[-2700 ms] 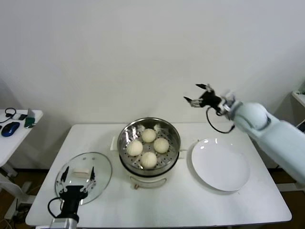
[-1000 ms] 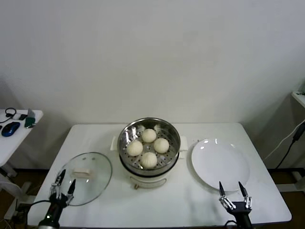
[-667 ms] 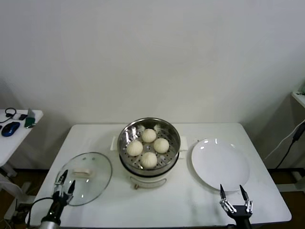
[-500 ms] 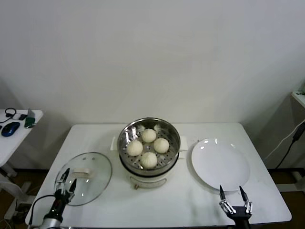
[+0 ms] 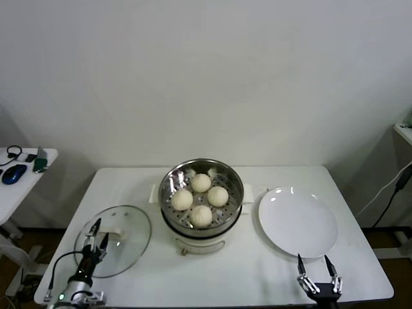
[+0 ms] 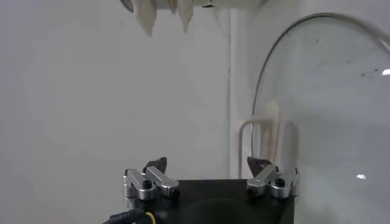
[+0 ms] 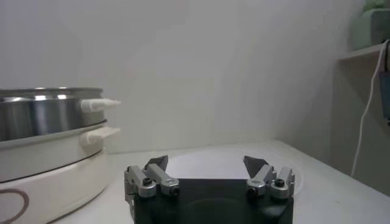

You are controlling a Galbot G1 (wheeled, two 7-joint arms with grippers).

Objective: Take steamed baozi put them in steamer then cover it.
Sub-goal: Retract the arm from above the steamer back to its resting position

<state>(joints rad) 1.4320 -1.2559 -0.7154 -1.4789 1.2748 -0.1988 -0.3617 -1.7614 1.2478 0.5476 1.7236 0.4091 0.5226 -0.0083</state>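
Plain white wall (image 5: pixel 206 77) behind, evenly lit. White rectangular tabletop (image 5: pixel 360 257) in front of it. To the left, a second white side table (image 5: pixel 16 190) carrying a blue mouse (image 5: pixel 13 174). Far right, edge of a shelf (image 5: pixel 404 132) with a dangling cable (image 5: pixel 393 193).

Four steamed baozi (image 5: pixel 200 199) sit inside the uncovered steamer (image 5: pixel 201 172) at the centre of a white table (image 5: pixel 257 270). The left gripper (image 5: pixel 95 237), its fingers spread, hovers over the near edge of the cover (image 5: pixel 122 248), which lies flat on the table. The right gripper (image 5: pixel 317 270), also spread wide, sits just nearer than an empty white plate (image 5: pixel 298 222).
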